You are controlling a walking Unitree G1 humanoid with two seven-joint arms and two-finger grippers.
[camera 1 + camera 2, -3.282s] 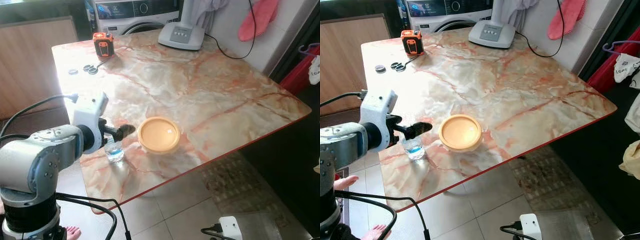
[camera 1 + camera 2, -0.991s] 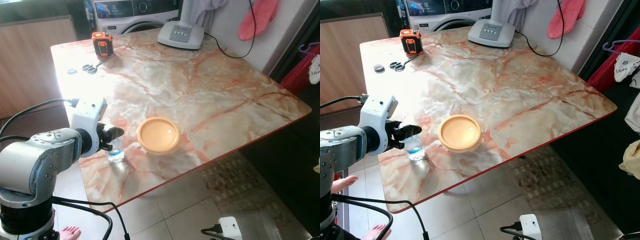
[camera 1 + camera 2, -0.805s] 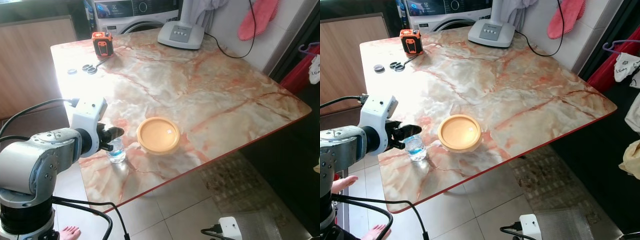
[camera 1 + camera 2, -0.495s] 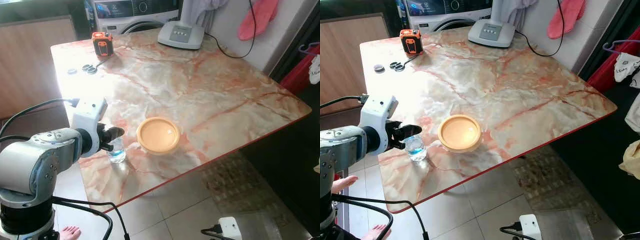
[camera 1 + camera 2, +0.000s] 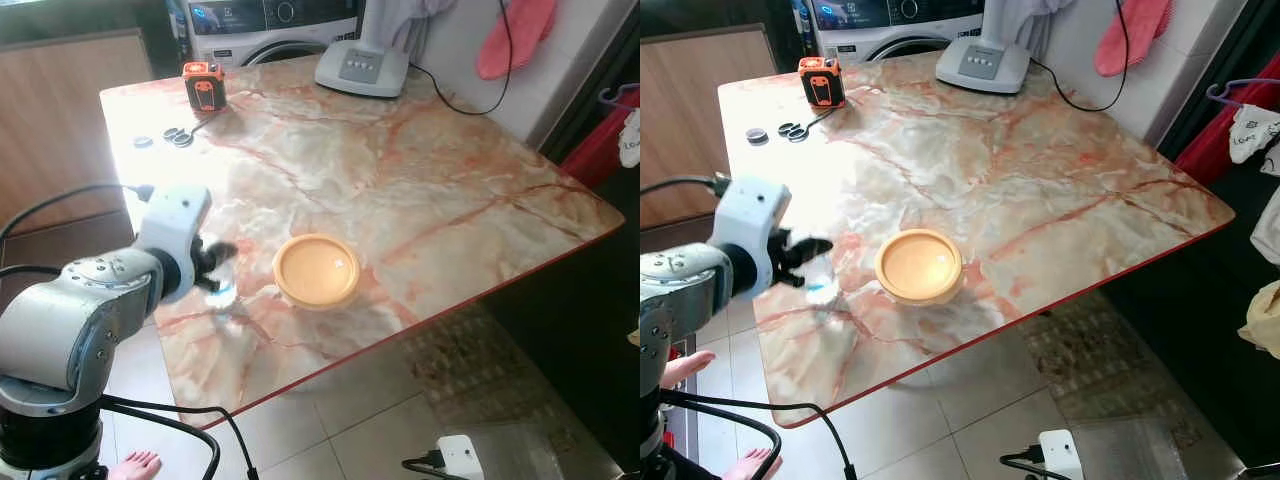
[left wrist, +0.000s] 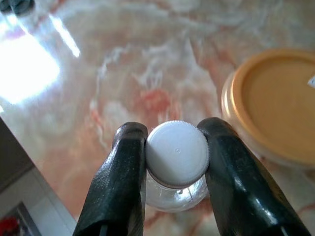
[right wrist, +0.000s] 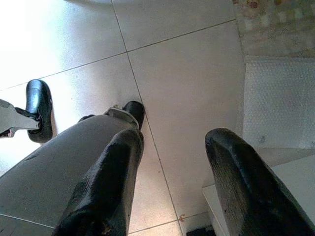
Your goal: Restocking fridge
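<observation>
Bottle (image 6: 177,162) now lifted off table (image 5: 400,180), clamped between left hand (image 6: 174,147) fingers.

L gripper (image 5: 214,268) motion-blurred in both eye views, fingers smeared, can't read their spacing there. Bottle (image 5: 222,290) beside it is just a faint blue-ish smear. In L wrist view the bottle (image 6: 176,169) shows cap + shoulder only; body is hidden under the cap and behind the fingers (image 6: 123,172), both fingers cut off at the frame's edge. Lid (image 6: 275,105) cut off by the frame's edge there too. Far-left small items (image 5: 172,136) too small to ID. Washer (image 5: 270,22) cut off at far edge. R wrist view: fingers (image 7: 106,187) cut off at the frame's edge. Near-left corner: bare toes (image 5: 135,465), rest of the person out of frame.
</observation>
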